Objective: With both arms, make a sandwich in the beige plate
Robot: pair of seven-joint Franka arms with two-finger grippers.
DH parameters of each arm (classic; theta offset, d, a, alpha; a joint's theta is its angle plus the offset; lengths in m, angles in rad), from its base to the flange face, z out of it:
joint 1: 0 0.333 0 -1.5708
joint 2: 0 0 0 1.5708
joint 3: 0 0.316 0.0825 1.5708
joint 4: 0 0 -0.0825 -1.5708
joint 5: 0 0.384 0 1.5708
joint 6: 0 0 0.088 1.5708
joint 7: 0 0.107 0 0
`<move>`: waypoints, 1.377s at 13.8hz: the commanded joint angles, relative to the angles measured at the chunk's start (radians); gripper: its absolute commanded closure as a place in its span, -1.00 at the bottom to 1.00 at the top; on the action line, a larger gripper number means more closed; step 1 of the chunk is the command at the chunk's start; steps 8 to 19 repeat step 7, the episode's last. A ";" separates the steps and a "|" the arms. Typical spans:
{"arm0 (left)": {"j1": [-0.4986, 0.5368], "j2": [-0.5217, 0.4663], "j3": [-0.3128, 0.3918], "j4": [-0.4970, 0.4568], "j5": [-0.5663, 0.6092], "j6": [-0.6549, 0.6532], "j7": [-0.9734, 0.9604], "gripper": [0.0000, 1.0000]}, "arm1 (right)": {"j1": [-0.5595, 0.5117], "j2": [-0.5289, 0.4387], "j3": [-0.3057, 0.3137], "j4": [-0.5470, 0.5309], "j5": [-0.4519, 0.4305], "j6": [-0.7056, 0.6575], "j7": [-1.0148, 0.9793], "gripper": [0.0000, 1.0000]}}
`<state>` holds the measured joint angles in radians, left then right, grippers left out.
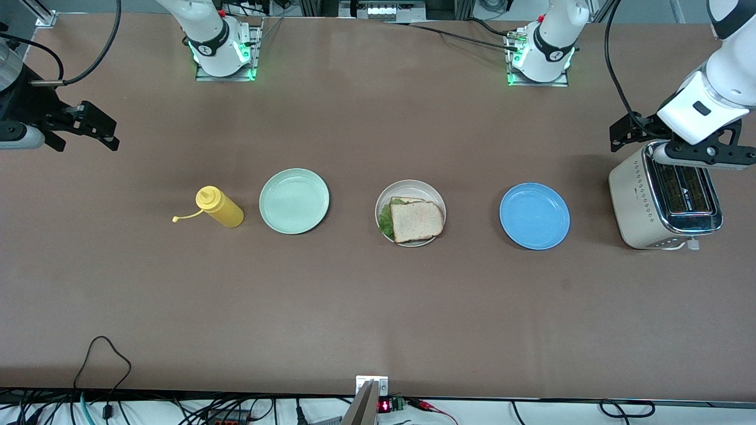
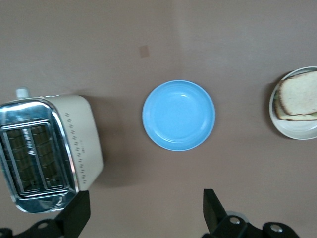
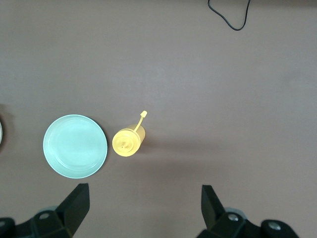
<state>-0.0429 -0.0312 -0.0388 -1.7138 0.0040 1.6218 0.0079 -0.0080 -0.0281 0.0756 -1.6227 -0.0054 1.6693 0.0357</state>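
Note:
The sandwich lies on the beige plate in the middle of the table: a toasted bread slice on top, green lettuce sticking out at one side, a second slice under it. It also shows in the left wrist view on the plate. My left gripper is open and empty, up over the table beside the toaster, at the left arm's end; in its wrist view the jaws stand wide apart. My right gripper is open and empty, up at the right arm's end; its wrist view shows bare table between the jaws.
A blue plate lies between the beige plate and a cream toaster with empty slots. A mint-green plate and a yellow squeeze bottle stand toward the right arm's end. A black cable lies near the front edge.

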 commanded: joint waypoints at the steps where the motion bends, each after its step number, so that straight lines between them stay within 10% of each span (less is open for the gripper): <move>1: 0.003 -0.003 0.014 0.017 -0.055 -0.017 -0.005 -1.00 | -0.009 0.002 0.007 0.012 0.007 -0.002 -0.002 -1.00; 19: 0.003 -0.003 0.010 0.016 -0.053 -0.014 0.007 -1.00 | -0.009 0.004 0.007 0.011 0.022 -0.002 -0.002 -1.00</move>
